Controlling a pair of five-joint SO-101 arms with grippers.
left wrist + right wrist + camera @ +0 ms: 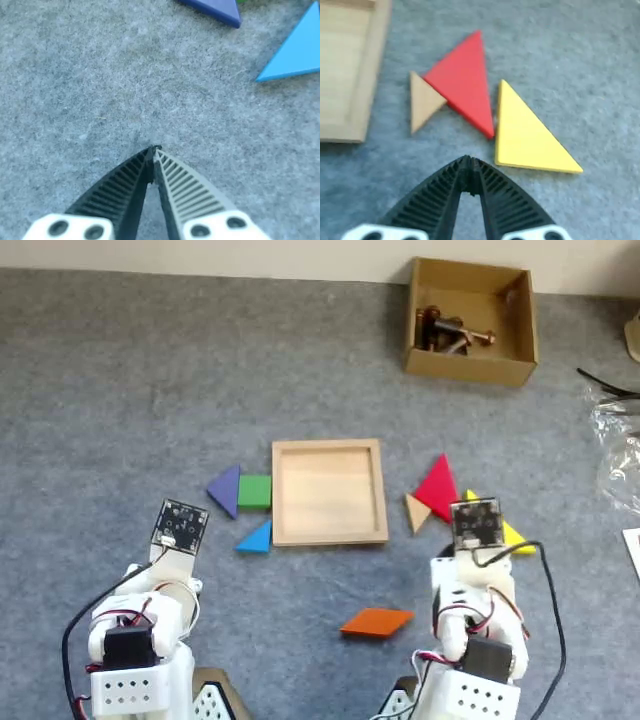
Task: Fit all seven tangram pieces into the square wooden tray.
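High view: the square wooden tray (pixel 328 447) is seen mid-table on grey felt (pixel 120 390), nothing seated in it. All seven pieces are laid outside it.

On the left arm's side, the purple triangle (pixel 226 489) is set against the green square (pixel 254 491), which is right beside the tray's side. The blue triangle (pixel 257 538) is at the tray's near corner; contact cannot be confirmed.

On the right arm's side, the small tan triangle (pixel 415 511) is touching the red triangle (pixel 438 486). The yellow triangle (pixel 514 537) is mostly covered by the right arm's wrist camera (pixel 475 523). The orange parallelogram (pixel 377 622) is set apart, between the two arms.

Left wrist view: the left gripper (pixel 152 150) is seen with jaws closed tip to tip, nothing held, over bare felt. The purple and blue triangles are cut off by the frame edge.

Right wrist view: the right gripper (pixel 468 161) is likewise pinched closed, nothing gripped, near the yellow triangle's corner. The tray is cropped to one corner.

Cardboard box (pixel 470 320) at the far edge: holds a pile of small brown parts.
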